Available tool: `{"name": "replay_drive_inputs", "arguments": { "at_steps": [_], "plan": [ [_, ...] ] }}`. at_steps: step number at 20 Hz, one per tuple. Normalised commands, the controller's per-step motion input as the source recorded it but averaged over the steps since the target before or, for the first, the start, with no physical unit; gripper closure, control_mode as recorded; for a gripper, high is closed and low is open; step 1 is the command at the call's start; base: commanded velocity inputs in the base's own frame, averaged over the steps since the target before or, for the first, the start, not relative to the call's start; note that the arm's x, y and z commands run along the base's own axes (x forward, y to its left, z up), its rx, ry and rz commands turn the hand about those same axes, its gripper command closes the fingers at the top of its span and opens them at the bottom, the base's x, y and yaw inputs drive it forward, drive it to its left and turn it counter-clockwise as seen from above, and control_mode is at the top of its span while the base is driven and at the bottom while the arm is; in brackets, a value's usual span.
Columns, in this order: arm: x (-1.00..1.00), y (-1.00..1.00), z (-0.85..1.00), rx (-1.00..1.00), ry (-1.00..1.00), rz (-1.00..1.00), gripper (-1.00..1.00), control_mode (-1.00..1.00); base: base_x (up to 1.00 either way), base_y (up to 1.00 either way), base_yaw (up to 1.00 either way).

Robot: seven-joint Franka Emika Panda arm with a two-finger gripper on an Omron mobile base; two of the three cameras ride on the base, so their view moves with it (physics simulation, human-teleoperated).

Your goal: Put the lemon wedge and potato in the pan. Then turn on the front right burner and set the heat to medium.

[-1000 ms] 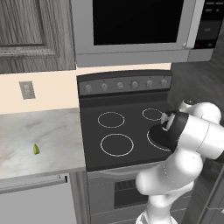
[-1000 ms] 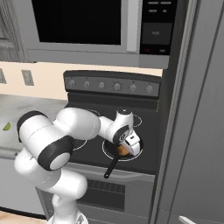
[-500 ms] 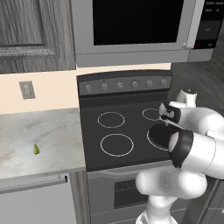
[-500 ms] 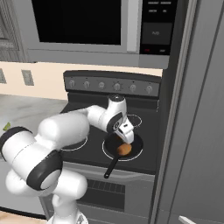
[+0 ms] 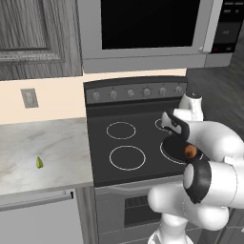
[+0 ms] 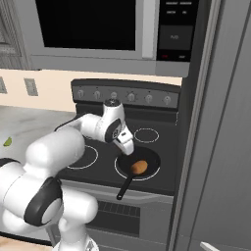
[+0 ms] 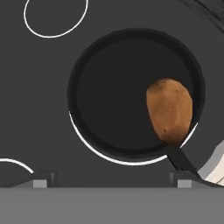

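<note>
The potato [image 7: 169,109], an orange-brown oval, lies inside the black pan [image 7: 113,96] near the base of its handle [image 7: 179,158]. The pan sits on the front right burner [image 7: 98,152], whose white outline curves out from under its rim. My gripper [image 7: 113,178] hovers above the pan, open and empty, fingertips [image 7: 41,179] wide apart. From the right base view the gripper [image 6: 128,146] hangs just above the pan [image 6: 147,159] and potato [image 6: 139,167]. The lemon wedge [image 5: 39,163] lies far to the left on the marble counter [image 5: 52,138]; it is also seen as lemon wedge [image 6: 7,142].
A row of knobs [image 6: 131,97] runs along the stove's back panel. Two more white rings [image 5: 127,157] mark the cooktop's left side. A microwave [image 5: 147,28] hangs overhead. A tall grey fridge [image 6: 220,147] stands close on the right.
The gripper has let go of the potato, which now rests in the pan. The hand has risen and drawn back a little from the pan.
</note>
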Motion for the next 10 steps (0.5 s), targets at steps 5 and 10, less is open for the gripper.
{"name": "replay_drive_inputs", "arguments": {
  "at_steps": [5, 10],
  "plan": [
    [-0.09, 0.79, 0.00, 0.00, 0.00, 0.13, -1.00, -1.00, 0.00, 0.00, 0.00],
    [-0.03, 0.81, 0.12, 0.00, 0.01, 0.20, -1.00, -1.00, 0.00, 0.00, 0.00]
  ]
}}
